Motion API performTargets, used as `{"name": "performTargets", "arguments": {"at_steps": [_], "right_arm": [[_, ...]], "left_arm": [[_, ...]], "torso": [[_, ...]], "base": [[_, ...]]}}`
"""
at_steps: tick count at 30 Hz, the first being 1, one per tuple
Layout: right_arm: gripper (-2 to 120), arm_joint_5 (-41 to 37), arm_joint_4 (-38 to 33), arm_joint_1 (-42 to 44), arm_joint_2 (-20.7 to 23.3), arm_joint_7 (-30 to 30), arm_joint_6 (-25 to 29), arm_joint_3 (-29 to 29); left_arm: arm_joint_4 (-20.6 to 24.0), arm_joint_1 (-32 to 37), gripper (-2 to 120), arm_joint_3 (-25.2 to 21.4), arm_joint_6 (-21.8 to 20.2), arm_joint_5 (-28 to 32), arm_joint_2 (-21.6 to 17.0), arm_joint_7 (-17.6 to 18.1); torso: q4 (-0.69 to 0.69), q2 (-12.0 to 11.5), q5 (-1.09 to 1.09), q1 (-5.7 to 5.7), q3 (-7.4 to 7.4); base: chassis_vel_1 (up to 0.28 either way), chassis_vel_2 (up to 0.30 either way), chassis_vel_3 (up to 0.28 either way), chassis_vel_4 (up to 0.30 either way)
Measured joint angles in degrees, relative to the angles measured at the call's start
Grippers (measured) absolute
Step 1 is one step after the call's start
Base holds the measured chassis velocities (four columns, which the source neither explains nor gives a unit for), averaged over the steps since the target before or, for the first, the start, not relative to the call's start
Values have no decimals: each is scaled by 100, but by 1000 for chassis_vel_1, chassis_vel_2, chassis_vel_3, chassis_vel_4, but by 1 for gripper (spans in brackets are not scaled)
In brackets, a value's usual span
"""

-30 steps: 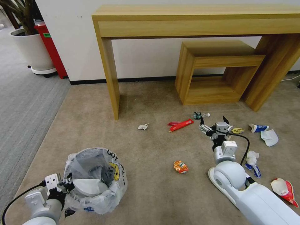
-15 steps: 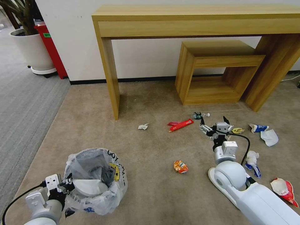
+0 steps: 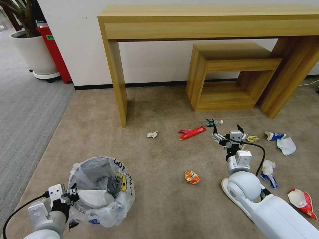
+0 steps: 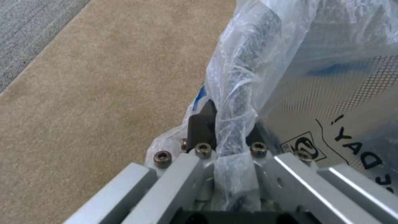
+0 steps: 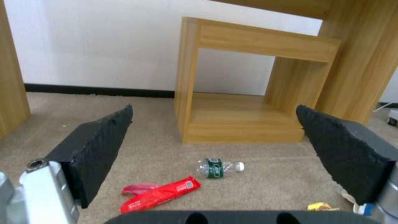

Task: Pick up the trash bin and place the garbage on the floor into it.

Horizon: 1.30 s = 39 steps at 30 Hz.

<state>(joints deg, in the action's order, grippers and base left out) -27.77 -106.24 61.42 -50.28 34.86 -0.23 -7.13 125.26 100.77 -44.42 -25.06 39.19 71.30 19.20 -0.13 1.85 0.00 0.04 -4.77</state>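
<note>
Two hands are in use. The left hand (image 3: 68, 196) is clamped on the bagged rim of the trash bin (image 3: 101, 191), held low at the robot's left above the floor (image 3: 159, 186). The right hand (image 3: 226, 130) hangs spread wide over the carpet, just short of a green-labelled bottle (image 5: 218, 167) and a red wrapper (image 5: 159, 193), with an orange wrapper (image 3: 192, 177) nearer the robot.

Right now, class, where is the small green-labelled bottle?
In the head view, the bottle lies on the beige carpet right of centre, beyond the open right end effector, before the wooden cube.
</note>
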Motion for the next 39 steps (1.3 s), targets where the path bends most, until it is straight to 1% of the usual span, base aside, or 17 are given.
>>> {"name": "performTargets", "arguments": {"at_steps": [10, 13, 26, 30, 37, 38, 39], "right_arm": [[100, -7, 74, -98, -49, -1, -11, 88], [97, -8, 98, -119, -63, -4, -13, 109], [98, 0, 136, -130, -80, -11, 6, 122], [100, 19, 147, -127, -91, -12, 50, 122], [100, 6, 136, -92, -81, -31, 142, 132], [100, -16, 104, -74, -53, -30, 113, 130], [100, -140, 28, -23, 30, 10, -35, 119]], "left_arm": [[-44, -40, 1, -15, 9, 39, -55, -3], [-60, -76, 1, -21, 10, 67, -76, -3], [-102, -123, 1, -7, 10, 82, -80, 1], [-116, -125, 1, -2, 21, 80, -71, 2], [-128, -88, 1, 11, 57, 44, -49, 2], [-136, -79, 1, 11, 66, 35, -49, 2], [-156, -69, 1, 11, 78, 26, -53, 2]], "torso": [[0, 0, 0, 0, 0], [0, 0, 0, 0, 0], [0, 0, 0, 0, 0], [0, 0, 0, 0, 0], [0, 0, 1, -1, 0], [0, 0, 1, 0, 0], [0, 0, 1, -1, 0]], "base": [[0, 0, 0, 0], [-15, 19, 14, -19], [-95, 86, 91, -89], [-38, 44, 51, -53], [0, 0, 0, 0], [0, 0, 0, 0], [0, 0, 0, 0]]}}
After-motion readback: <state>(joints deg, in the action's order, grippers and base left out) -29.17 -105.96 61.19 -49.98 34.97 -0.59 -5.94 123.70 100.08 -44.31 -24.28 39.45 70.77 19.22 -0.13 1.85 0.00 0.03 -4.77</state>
